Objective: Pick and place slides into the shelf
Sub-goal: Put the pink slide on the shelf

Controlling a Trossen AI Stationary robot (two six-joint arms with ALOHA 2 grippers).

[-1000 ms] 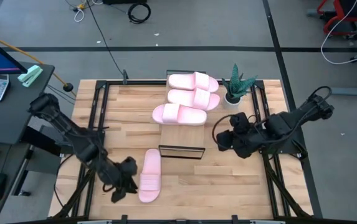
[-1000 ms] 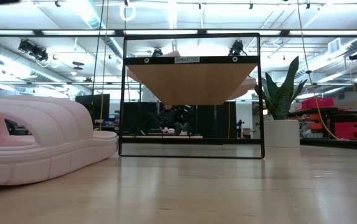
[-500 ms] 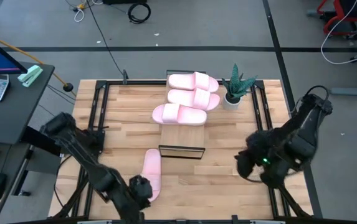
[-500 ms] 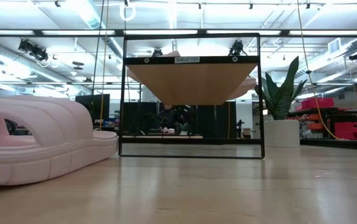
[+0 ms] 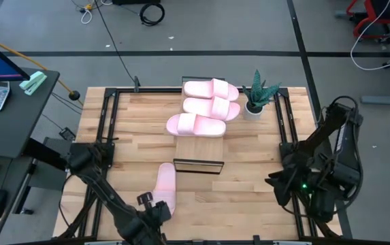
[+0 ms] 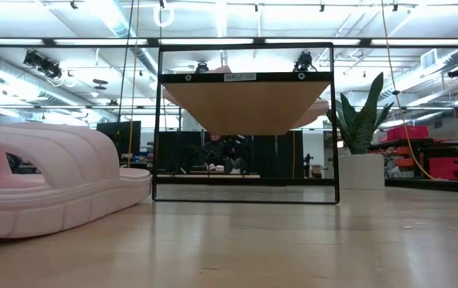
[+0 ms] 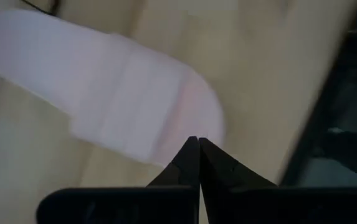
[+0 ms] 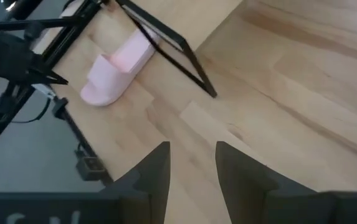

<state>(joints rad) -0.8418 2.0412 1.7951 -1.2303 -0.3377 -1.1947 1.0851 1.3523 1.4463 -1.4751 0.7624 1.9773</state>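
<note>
Now three slides lie on the shelf toward 12 o'clock, the fourth slide on the table at 7 o'clock. Left gripper, fingers pressed together and empty, sits just beside that slide; right gripper, parted and empty, at 4 o'clock

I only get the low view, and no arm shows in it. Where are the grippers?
Observer: The left gripper is shut on nothing at the table's near edge, by the lone slide.
Operator: And the right?
Observer: The right gripper is open and empty over the table's right side.
Operator: What's on top of the shelf?
Observer: Three slides lie at the far end of the shelf.
</note>
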